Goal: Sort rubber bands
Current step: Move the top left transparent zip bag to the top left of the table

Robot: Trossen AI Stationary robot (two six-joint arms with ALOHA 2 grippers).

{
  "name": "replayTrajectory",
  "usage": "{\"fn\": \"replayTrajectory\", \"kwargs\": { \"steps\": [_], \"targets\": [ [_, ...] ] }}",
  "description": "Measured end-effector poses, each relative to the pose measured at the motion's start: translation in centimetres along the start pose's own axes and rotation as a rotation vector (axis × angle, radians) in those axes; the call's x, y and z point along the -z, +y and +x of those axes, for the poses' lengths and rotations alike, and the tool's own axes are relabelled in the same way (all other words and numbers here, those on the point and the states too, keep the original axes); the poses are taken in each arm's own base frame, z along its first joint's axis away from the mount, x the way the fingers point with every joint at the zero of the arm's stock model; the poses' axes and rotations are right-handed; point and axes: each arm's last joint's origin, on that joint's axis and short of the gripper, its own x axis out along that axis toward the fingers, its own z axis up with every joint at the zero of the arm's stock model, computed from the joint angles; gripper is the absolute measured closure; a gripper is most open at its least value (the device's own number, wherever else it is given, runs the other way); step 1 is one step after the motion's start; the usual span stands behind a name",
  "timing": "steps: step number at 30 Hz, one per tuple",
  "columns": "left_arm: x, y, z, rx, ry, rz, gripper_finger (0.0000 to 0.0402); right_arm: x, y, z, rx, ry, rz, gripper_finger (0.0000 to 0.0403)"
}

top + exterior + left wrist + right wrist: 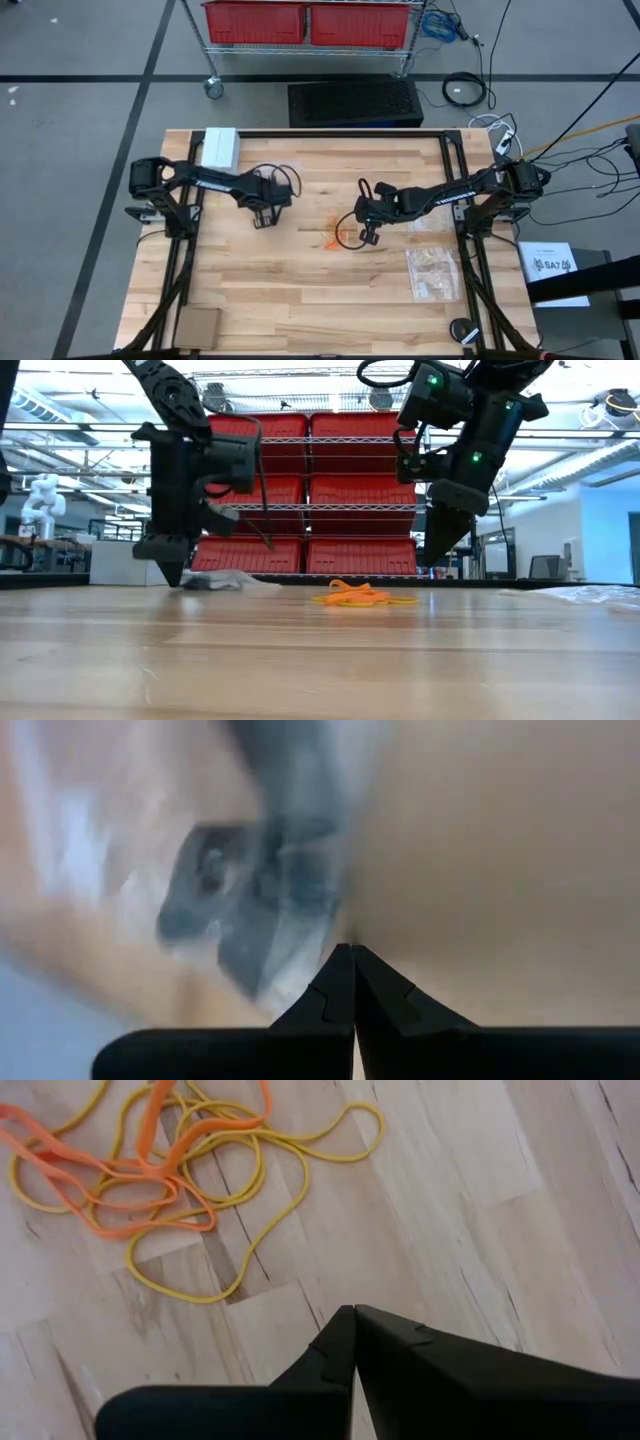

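A loose tangle of orange and yellow rubber bands [150, 1180] lies flat on the wooden table near its middle [330, 232] [360, 597]. My right gripper [353, 1312] is shut and hangs above the table just to the right of the pile [365, 236] [432, 560], holding nothing. My left gripper [352, 952] is shut with nothing between its fingers, left of the pile [265, 220]. Its tip [173, 575] is close over the table, beside a small clear bag [215, 582] with dark pieces inside [250, 900].
A white box [220, 148] stands at the far left of the table. Clear zip bags [435, 272] lie at the right, and a brown card [197, 325] sits at the near left corner. A black round object [465, 330] is at the near right. Red bins [310, 490] fill the shelves behind.
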Motion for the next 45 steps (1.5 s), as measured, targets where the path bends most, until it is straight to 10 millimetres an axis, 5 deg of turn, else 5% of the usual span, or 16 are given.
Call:
{"fn": "replayTrajectory", "kwargs": {
  "steps": [4, 13, 24, 33, 45],
  "targets": [
    [0.5, 0.7, 0.0, -0.171, 0.037, -0.024, 0.0402, 0.0, 0.0, 0.0, 0.0, 0.0, 0.0, 0.0403],
    [-0.1, 0.3, -0.4, -0.176, -0.041, -0.038, 0.0402, 0.0, 0.1, 0.0, 0.006, -0.002, -0.003, 0.0403],
    [-5.1, 1.3, -3.2, 0.168, -0.636, -0.123, 0.0401, 0.0, 0.0, 0.0, 0.028, -0.01, 0.005, 0.0403],
    [-6.9, 6.0, 2.2, 0.263, -0.661, -0.298, 0.0401, -0.1, 0.0, 0.0, 0.025, -0.018, 0.004, 0.0403],
    [-7.6, 7.3, 5.5, 0.149, -0.635, -0.384, 0.0402, -0.2, 0.0, 0.0, 0.023, -0.024, 0.004, 0.0403]
  ]
}}
